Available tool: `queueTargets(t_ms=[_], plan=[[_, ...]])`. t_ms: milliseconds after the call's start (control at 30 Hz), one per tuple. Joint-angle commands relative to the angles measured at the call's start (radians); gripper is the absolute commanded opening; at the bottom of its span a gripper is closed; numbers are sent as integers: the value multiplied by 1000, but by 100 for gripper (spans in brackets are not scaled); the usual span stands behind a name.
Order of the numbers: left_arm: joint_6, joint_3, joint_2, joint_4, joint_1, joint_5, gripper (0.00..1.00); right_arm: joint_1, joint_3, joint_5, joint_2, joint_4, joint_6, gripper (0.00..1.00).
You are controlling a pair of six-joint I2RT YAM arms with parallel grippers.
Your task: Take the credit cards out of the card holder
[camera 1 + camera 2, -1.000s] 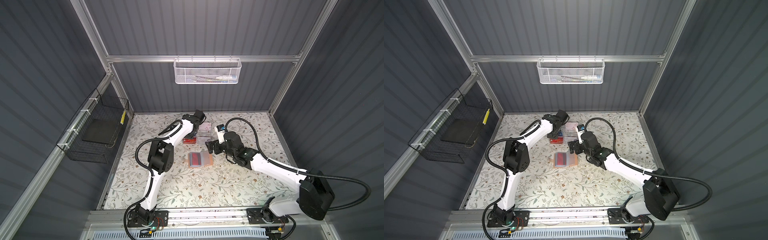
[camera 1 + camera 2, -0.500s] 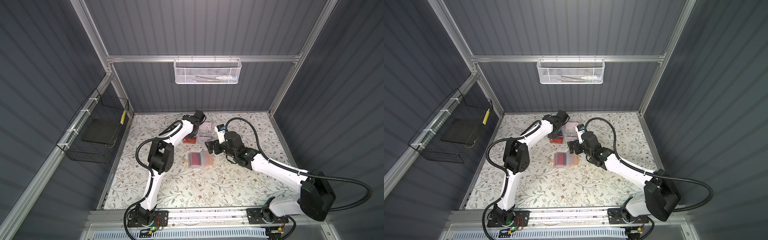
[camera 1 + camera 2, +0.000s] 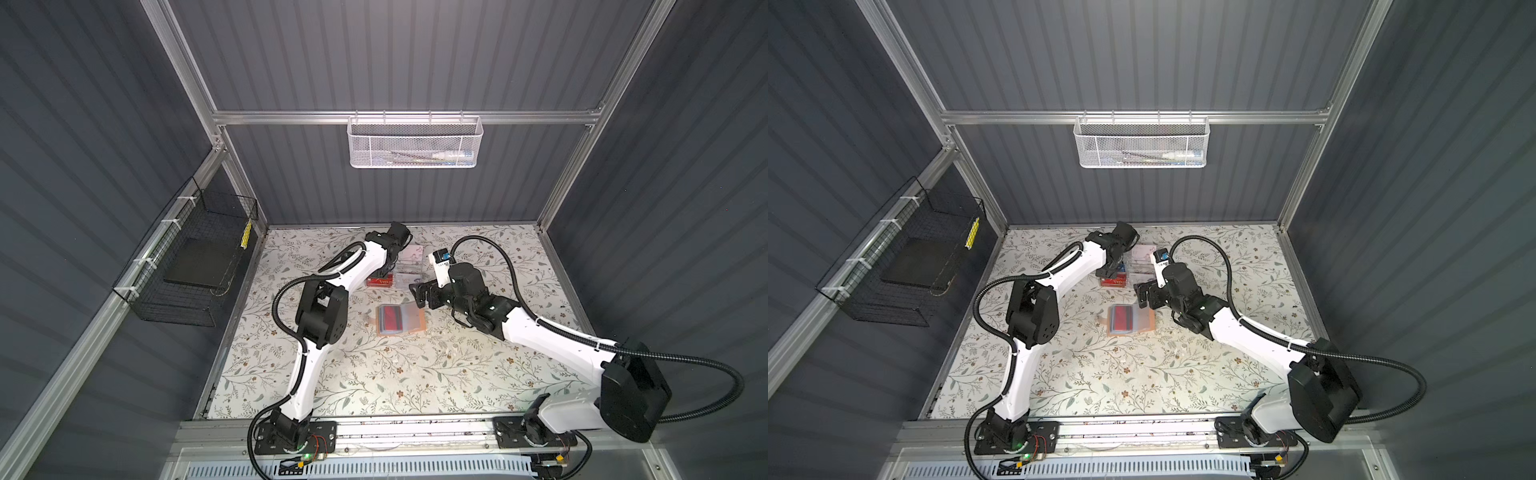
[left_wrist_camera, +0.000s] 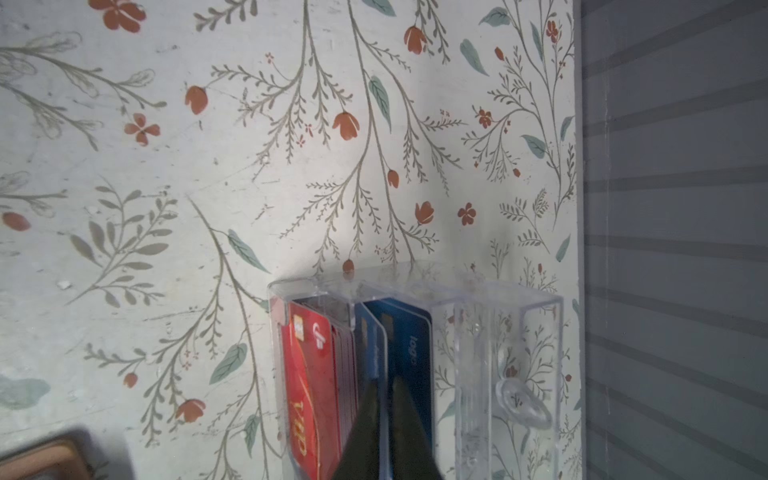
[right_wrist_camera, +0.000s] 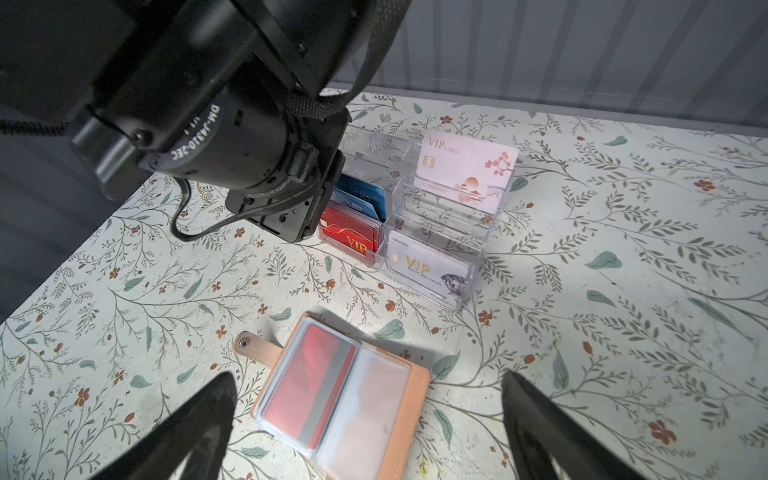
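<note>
while left hand (image 4: 384, 388) pinches blue card (image 4: 371, 349), right hand (image 5: 366, 376) gapes.

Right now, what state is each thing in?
card holder, open flat on the table, strap unsnapped.
red striped card, inside a holder sleeve.
acrylic card organizer, upright, cards in several compartments.
blue card, standing in an organizer compartment.
left gripper, shut on blue card.
right gripper, open above card holder.
</note>
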Motion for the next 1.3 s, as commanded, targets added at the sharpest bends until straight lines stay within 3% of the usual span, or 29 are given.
queueTargets(t_ms=[0, 1033, 1267], plan=[[22, -20, -11, 5, -9, -21, 12, -4, -4, -13, -20, 7, 5, 99], [174, -173, -128, 243, -26, -117, 12, -5, 2, -41, -5, 7, 10, 99], [313, -245, -194, 366, -29, -142, 12, -4, 0, -36, -7, 6, 5, 99]])
